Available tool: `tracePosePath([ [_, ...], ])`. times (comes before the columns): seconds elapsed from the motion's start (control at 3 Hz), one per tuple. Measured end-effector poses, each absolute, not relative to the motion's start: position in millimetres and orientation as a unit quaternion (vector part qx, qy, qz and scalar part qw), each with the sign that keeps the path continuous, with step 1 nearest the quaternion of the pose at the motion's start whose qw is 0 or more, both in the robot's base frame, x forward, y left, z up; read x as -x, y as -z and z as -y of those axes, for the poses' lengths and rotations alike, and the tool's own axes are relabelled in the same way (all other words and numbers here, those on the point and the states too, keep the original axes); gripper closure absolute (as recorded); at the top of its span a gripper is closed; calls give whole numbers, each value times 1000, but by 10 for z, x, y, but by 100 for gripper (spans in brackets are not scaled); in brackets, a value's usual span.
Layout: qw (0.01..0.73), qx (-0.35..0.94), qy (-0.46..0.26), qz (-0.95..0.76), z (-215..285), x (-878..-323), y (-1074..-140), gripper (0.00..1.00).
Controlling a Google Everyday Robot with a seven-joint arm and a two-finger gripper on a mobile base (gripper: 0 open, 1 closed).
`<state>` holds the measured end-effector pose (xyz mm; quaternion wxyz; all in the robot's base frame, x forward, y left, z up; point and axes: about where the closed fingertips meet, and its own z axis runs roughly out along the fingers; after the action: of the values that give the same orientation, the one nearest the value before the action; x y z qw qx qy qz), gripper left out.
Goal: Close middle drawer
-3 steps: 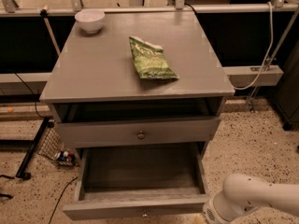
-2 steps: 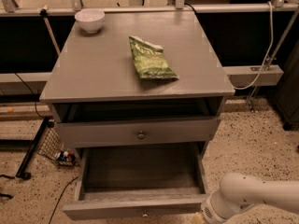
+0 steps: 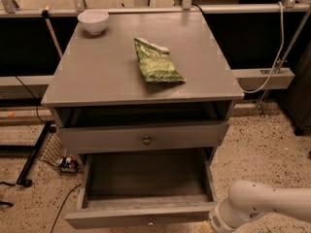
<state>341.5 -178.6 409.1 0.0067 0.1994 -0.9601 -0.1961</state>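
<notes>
The middle drawer (image 3: 141, 216) is pulled far out of the grey cabinet, low in the camera view. Its long low front panel has a tiny knob (image 3: 150, 222) at centre, and its bare grey box interior (image 3: 146, 176) holds nothing. My white arm (image 3: 262, 205) comes in from the bottom right. My gripper (image 3: 208, 225) is at the frame's bottom edge, right beside the right end of the drawer's front panel, and is mostly cut off.
Above the open drawer is a taller drawer front with a larger round knob (image 3: 146, 140). A green chip bag (image 3: 156, 62) and a white bowl (image 3: 93, 21) sit on the cabinet top (image 3: 97, 76). A wire basket (image 3: 58, 154) stands on the speckled floor at the left.
My arm has shifted slightly left, toward the right end of the open drawer's front. The drawer has not visibly moved.
</notes>
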Motion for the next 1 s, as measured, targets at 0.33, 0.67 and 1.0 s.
tracePosePath([
  [0.33, -15, -204, 199, 958, 1796, -3581, -4028, 100],
  [0.67, -39, -208, 202, 956, 1817, -3767, -3950, 100],
  [1.0, -73, -210, 203, 954, 1827, -3921, -3928, 100],
])
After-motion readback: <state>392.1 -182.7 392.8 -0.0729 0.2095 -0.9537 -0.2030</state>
